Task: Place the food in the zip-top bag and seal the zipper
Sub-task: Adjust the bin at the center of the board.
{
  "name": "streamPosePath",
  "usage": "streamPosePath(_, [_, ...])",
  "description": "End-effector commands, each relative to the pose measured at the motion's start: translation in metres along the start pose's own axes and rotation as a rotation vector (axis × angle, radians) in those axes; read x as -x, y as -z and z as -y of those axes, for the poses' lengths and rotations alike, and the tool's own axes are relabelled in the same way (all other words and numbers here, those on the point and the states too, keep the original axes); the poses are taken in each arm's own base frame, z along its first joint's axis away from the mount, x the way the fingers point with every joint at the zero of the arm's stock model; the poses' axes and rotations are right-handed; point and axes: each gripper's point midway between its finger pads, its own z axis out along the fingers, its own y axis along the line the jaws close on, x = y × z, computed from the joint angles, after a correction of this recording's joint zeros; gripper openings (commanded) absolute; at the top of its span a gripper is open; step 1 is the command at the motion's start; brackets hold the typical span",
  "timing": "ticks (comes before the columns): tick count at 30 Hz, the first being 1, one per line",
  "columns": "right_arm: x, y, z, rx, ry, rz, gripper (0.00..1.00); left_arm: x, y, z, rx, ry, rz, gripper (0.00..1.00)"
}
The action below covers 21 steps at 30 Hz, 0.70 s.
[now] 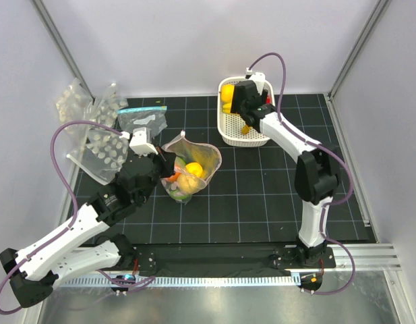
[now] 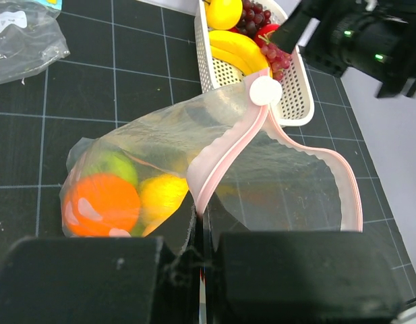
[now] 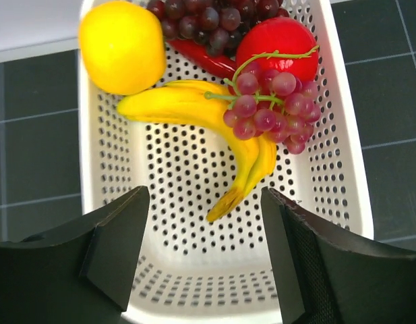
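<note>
The zip-top bag stands open in the middle of the black mat, its pinkish zipper gaping wide. Inside it are an orange, a yellow fruit and a green one. My left gripper is shut on the bag's mouth edge at the pink strip. My right gripper is open and empty above the white perforated basket. The basket holds a banana, grapes, a lemon, a red fruit and a red chili.
A pile of dotted clear bags lies at the back left. A flat clear bag with a teal strip lies beside them. The basket stands at the back centre-right. White walls and frame posts close in the mat.
</note>
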Motion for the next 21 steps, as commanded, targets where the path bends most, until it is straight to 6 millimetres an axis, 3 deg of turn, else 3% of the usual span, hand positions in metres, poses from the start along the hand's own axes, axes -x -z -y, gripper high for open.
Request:
streamPosePath(1, [0.006,-0.019,0.009,-0.049,0.044,-0.013,0.74,0.013,0.001,0.004,-0.011,0.043,0.049,0.01])
streamPosePath(4, [-0.019,-0.043,0.013,-0.08,0.06,-0.076,0.73,0.013,0.001,0.004,-0.012,0.041,0.047,0.01])
streamPosePath(8, [-0.046,-0.053,0.018,-0.088,0.088,-0.14,0.72,0.013,0.002,0.004,-0.015,0.042,0.048,0.0])
streamPosePath(21, [-0.129,-0.016,0.06,-0.144,0.251,-0.433,0.73,0.012,0.001,0.003,-0.005,0.033,0.047,0.0])
